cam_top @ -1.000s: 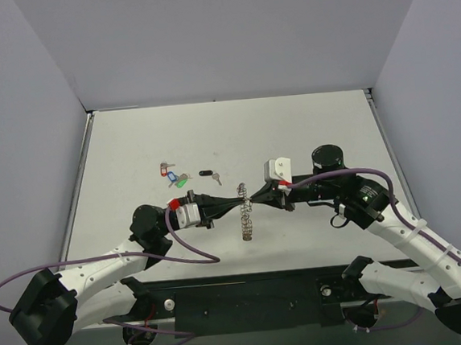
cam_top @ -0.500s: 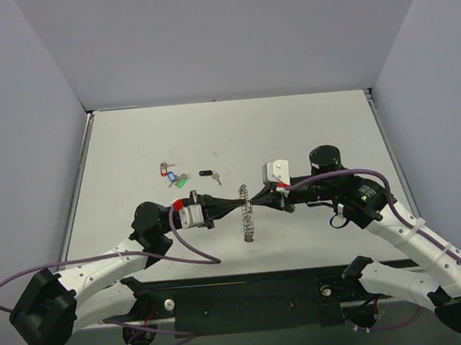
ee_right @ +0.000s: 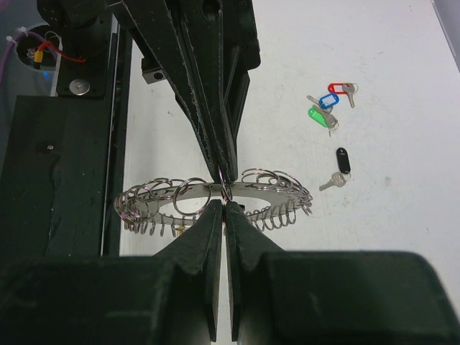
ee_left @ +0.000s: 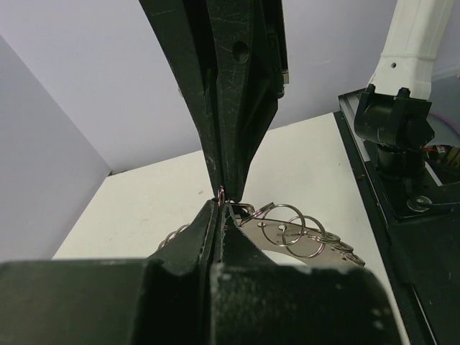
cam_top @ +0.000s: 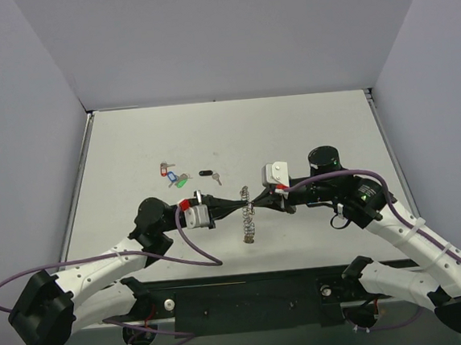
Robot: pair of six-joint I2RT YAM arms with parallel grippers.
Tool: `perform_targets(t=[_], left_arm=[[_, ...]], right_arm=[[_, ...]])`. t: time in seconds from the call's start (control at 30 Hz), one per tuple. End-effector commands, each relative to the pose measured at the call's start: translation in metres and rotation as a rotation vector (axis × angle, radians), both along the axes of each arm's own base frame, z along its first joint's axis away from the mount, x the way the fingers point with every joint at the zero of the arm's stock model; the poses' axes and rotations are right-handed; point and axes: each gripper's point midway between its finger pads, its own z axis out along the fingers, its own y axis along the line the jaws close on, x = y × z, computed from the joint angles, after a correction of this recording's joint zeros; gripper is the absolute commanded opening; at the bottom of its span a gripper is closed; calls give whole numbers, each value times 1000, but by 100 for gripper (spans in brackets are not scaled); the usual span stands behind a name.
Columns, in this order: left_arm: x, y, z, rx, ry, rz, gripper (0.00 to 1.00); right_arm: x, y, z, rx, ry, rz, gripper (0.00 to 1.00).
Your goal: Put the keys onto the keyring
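Left gripper (cam_top: 240,207) and right gripper (cam_top: 253,205): both pinched shut, tips nose to nose on 1 spot of the keyring (cam_top: 247,224) rim. The keyring stands edge-on to the top camera, about midway between the left and right edges of the worktop (cam_top: 307,125) and closer to the near edge. You cannot tell whether its lower rim touches the worktop. In the right wrist view your right fingers clamp the loop's near rim, the left fingers meet them from the opposite side, and small rings fan out both ways.

Keys (cam_top: 174,176) lie loose on the worktop in a cluster with red, blue and green tags, toward the left edge. 1 black-tagged key (cam_top: 208,174) lies just beside the cluster on its centre side. None shows on the keyring.

Step in hand, as judged: working the loop at the pinch, likely to open it, with no key fetched yet. Next move calls for 1 gripper to carry the keyring alone while you free the other for a key. Release slowly, because the loop may swing or drop.
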Motion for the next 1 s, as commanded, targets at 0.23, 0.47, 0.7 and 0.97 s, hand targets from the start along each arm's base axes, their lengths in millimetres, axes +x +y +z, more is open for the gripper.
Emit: perform_targets(t=[0.23,0.47,0.7,0.97], left_arm=[[3,-1,18,9,-61,17,0],[4,-1,17,25,-61,22,0],[5,-2,16,40,-59,27,0],[7,-2,15,47,-49,34,0]], right_arm=[[-1,8,32,60,-69,43,0],[-2,8,31,56,-63,44,0],[-2,8,31,52,-53,41,0],[-2,8,30,44,-43,37,0]])
